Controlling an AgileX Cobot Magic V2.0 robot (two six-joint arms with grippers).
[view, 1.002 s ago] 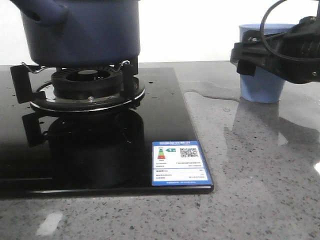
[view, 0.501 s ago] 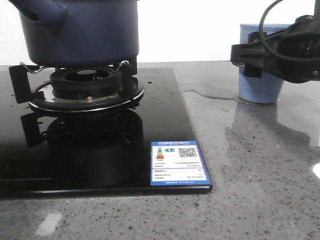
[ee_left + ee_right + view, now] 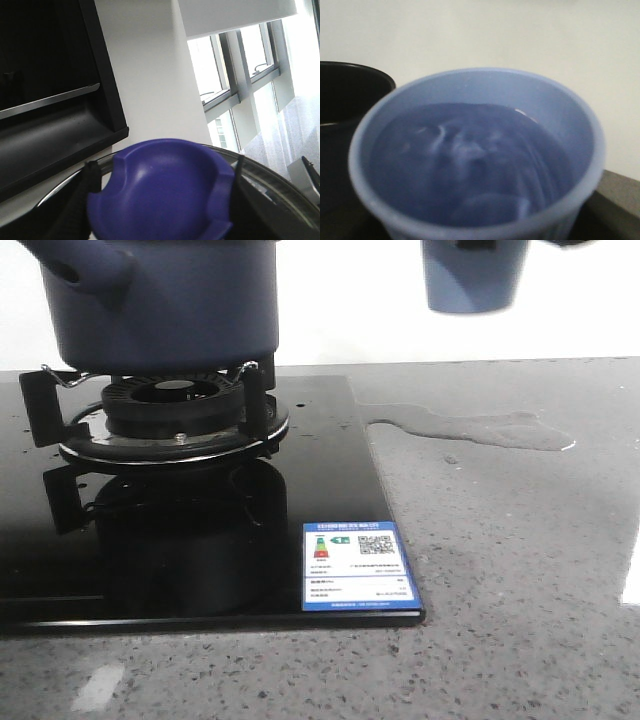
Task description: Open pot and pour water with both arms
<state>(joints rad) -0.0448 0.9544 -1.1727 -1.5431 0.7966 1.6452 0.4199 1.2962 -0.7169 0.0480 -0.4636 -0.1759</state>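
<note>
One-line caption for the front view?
Light-blue cup lifted clear of the counter beside the navy pot on its burner.

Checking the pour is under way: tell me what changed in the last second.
The cup left the counter at right and now hangs high, shifted left toward the pot; the arm that reached it has gone out of the front view. Pot, burner and puddle stayed put.
</note>
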